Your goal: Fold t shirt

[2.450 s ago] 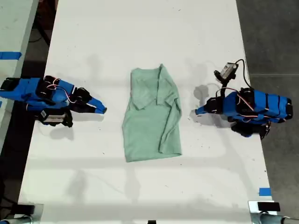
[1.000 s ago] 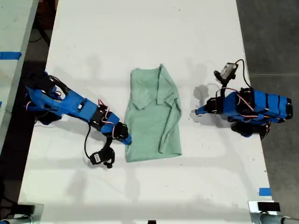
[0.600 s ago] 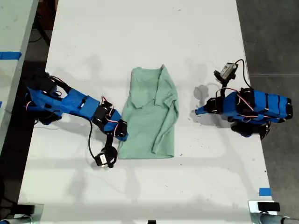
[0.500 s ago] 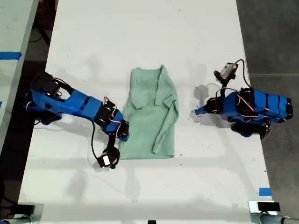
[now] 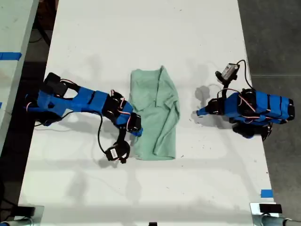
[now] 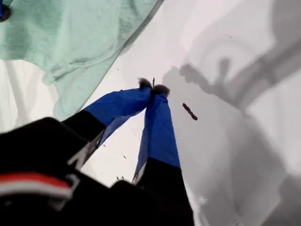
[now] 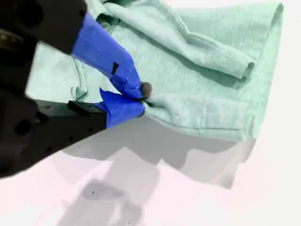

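Observation:
The pale mint-green t shirt (image 5: 157, 113) lies wrinkled and oblong in the middle of the white table (image 5: 141, 28). Reaching in from the exterior view's left, my second gripper (image 5: 137, 132) is shut on the shirt's edge near its lower corner. In the second wrist view its tips (image 7: 143, 96) pinch a raised fold of the shirt (image 7: 202, 70), which casts a shadow on the table. My first gripper (image 5: 198, 112) rests at the exterior view's right, apart from the shirt. Its tips (image 6: 153, 87) are shut on nothing, with the shirt (image 6: 70, 37) beyond them.
A small camera on a cable (image 5: 117, 153) hangs below the second arm, and another (image 5: 229, 70) sits above the first arm. Blue tape (image 5: 266, 193) marks the table's near corner at the exterior view's right. A second table (image 5: 11, 28) stands at the exterior view's left.
My second arm stretched out from the exterior view's left, took the shirt's lower edge and carried it rightward over the shirt. The shirt now looks narrower. My first arm has not moved.

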